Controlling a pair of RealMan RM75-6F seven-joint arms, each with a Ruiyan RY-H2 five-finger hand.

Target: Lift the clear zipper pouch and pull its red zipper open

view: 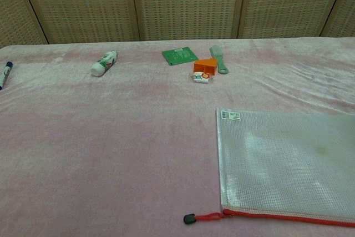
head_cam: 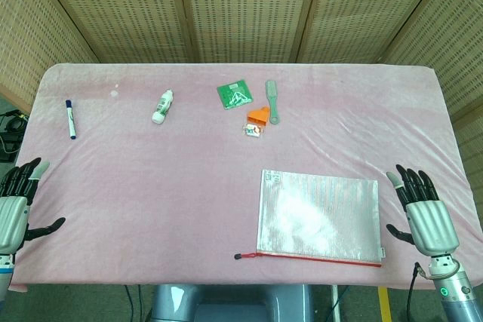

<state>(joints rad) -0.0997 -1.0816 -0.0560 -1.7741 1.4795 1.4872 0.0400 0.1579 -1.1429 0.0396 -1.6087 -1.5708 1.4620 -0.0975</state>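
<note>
The clear zipper pouch (head_cam: 318, 216) (view: 285, 165) lies flat on the pink cloth, near the front right of the table. Its red zipper (head_cam: 317, 258) (view: 288, 217) runs along the near edge, with the dark pull tab (head_cam: 238, 256) (view: 189, 218) at the left end. My right hand (head_cam: 423, 213) hovers just right of the pouch, fingers spread, holding nothing. At the table's front left corner my left hand (head_cam: 16, 201) is also spread and empty, far from the pouch. Neither hand shows in the chest view.
At the back of the pink table (head_cam: 151, 171) lie a blue marker (head_cam: 70, 119), a white bottle (head_cam: 162, 106), a green card (head_cam: 236, 94), a grey-green brush (head_cam: 272, 100) and a small orange piece with a wrapper (head_cam: 256, 122). Wicker screens stand behind.
</note>
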